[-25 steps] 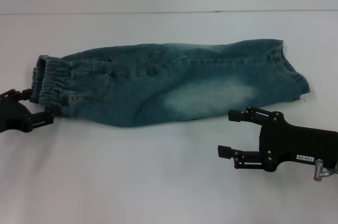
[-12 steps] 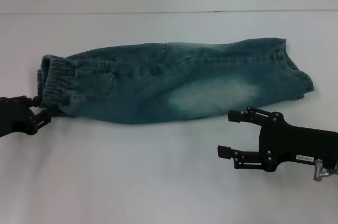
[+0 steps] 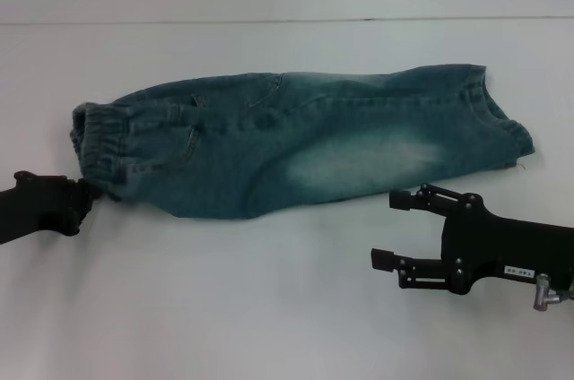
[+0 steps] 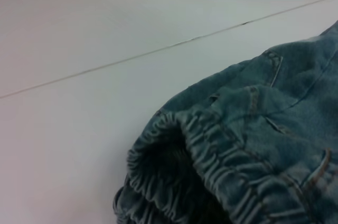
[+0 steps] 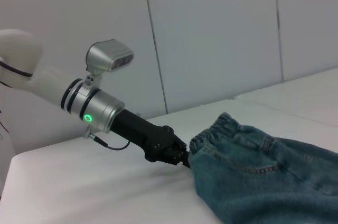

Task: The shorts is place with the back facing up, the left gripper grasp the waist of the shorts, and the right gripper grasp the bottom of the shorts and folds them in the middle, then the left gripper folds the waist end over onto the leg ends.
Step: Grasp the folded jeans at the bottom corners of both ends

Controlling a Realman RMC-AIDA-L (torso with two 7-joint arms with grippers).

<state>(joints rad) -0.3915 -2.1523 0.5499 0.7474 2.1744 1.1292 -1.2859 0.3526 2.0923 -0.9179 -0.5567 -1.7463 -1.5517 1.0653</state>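
The blue denim shorts lie folded lengthwise across the white table, with the elastic waist on the left and the leg ends on the right. My left gripper is shut on the near corner of the waist; the right wrist view shows the left gripper pinching that edge of the shorts. The left wrist view shows the gathered waist opening of the shorts close up. My right gripper hangs open just in front of the leg half, touching nothing.
A seam in the table runs across behind the shorts. Grey wall panels stand beyond the table in the right wrist view.
My left gripper went from open beside the waist to shut on its near corner. The waist end has shifted a little to the right. The right gripper has stayed put.
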